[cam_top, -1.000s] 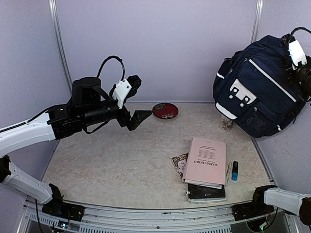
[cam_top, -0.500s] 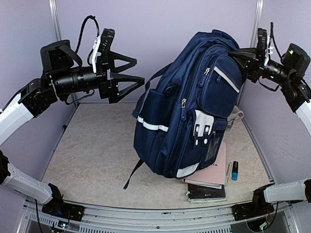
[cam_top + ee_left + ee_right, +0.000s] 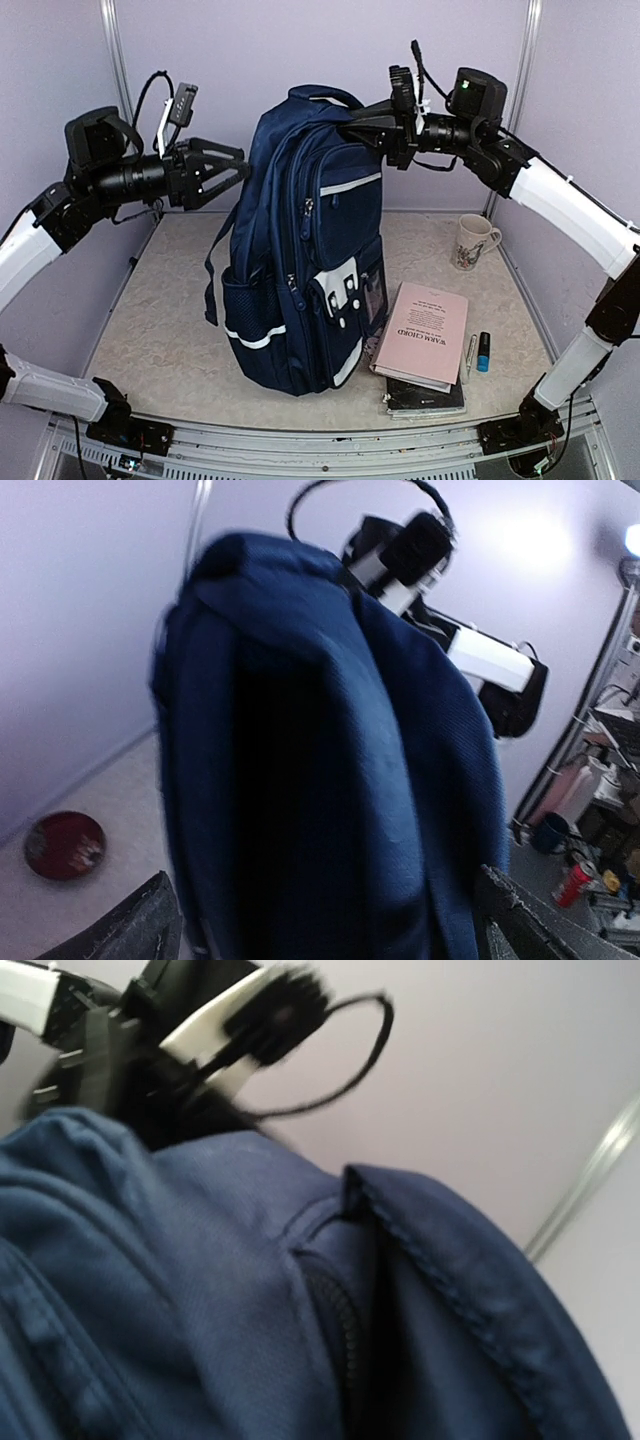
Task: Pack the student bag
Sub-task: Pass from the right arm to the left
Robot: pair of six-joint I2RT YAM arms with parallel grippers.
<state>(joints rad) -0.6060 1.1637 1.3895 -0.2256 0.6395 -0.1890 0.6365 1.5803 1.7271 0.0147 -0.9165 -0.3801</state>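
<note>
The left gripper [image 3: 238,163] is holding its jaws spread wide. In its wrist view the two fingers [image 3: 140,925] are sitting at the bottom corners, with the student bag [image 3: 300,260] filling the gap between them. That looks like a bracing stance rather than a grasp, readying the arm to steady the bag's back side or catch it if it leans. Whether the pads are touching the cloth cannot be told.

The right gripper [image 3: 358,130] is gripping the top of the bag. Its jaws are nearly closed against the fabric, most likely pinching the cloth. Its camera is showing blue cloth and a seam at close range.

The bag is hanging upright from the right gripper above the surface [image 3: 170,320], front pockets facing the near right. It is probably being held this way so a compartment can be opened from above.

A pink book [image 3: 425,333] on a dark notebook [image 3: 425,398] is lying just beside the bag's base, a blue marker [image 3: 483,352] is next to the book, and a mug [image 3: 470,242] is standing farther back. All are apparently waiting to go in.
</note>
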